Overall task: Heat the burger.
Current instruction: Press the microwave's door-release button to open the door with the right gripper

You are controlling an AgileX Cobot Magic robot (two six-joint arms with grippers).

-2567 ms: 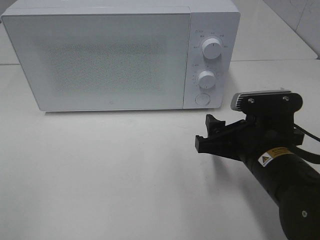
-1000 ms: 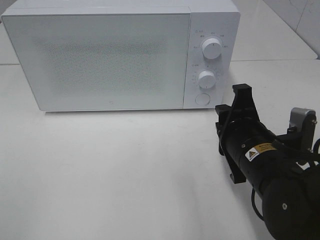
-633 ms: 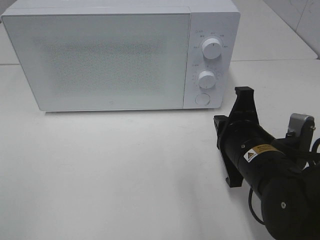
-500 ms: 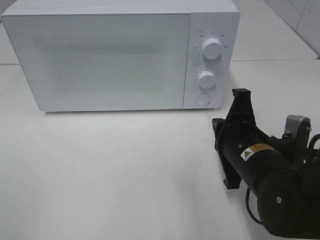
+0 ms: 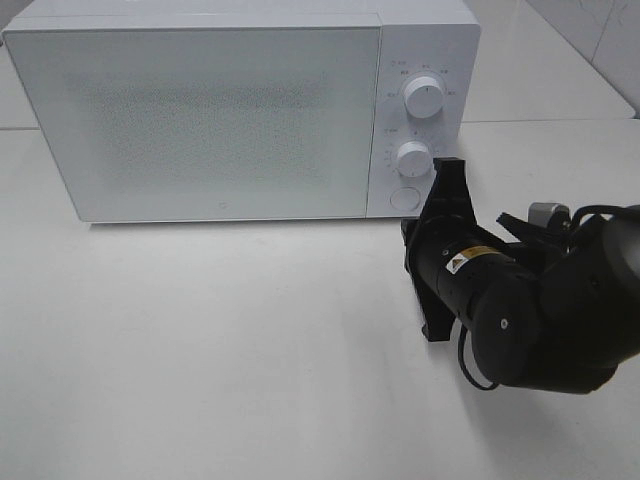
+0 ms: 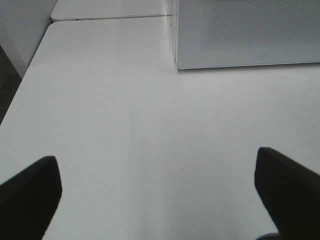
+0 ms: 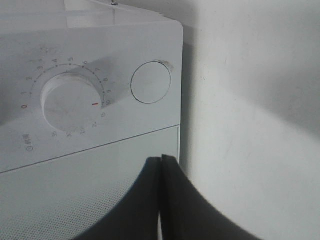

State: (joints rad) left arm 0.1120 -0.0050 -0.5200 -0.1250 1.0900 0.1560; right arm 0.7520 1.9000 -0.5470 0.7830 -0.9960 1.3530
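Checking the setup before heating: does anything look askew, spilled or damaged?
Nothing stands out. The closed microwave sits square on the table, with no spill or damage. The shut right gripper is near its round button. No burger is in view.

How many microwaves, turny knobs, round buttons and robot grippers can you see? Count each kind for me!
microwave: 1
knobs: 2
round button: 1
grippers, the left gripper and the right gripper: 2
Total: 6
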